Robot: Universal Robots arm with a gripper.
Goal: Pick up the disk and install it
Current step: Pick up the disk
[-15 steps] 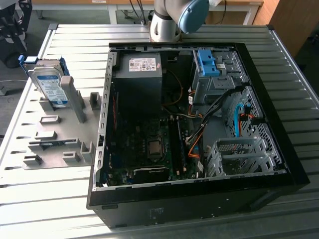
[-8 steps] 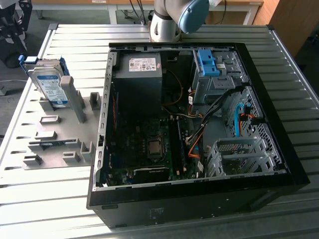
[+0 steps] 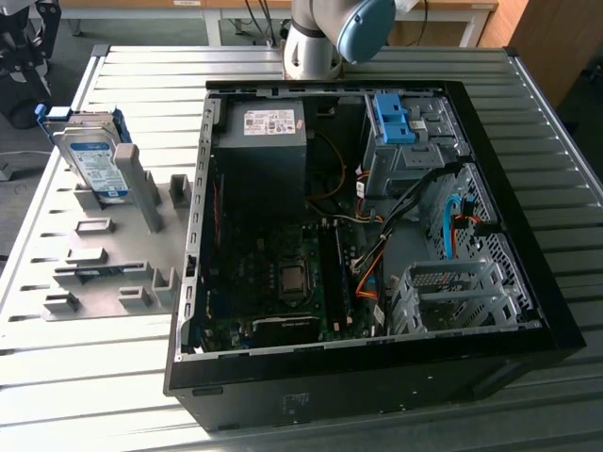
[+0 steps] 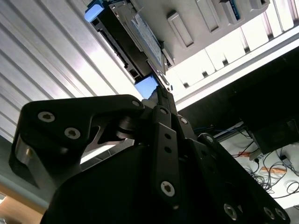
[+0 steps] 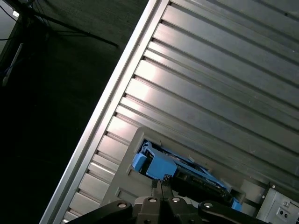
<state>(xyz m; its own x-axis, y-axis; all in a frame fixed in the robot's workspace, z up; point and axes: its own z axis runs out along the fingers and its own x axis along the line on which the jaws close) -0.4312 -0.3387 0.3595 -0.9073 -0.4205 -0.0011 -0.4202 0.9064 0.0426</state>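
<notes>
The disk (image 3: 94, 155) stands on edge in a grey holder (image 3: 141, 193) on the table, at the exterior view's left. It is silver, with a white and blue label and blue side rails. In the second wrist view the disk (image 4: 135, 32) lies beyond my gripper (image 4: 161, 95), whose black fingers meet at their tips with nothing between them. In the first wrist view the gripper (image 5: 161, 185) is close to the disk's blue rail (image 5: 156, 165) without touching it. The arm (image 3: 325, 33) shows at the far edge of the table.
An open black computer case (image 3: 528, 282) lies on the slatted metal table (image 3: 85, 377), with a blue bracket (image 3: 394, 118) in its drive bay and loose cables inside. The grey fixture plate (image 3: 113, 273) with several slots sits beside the case.
</notes>
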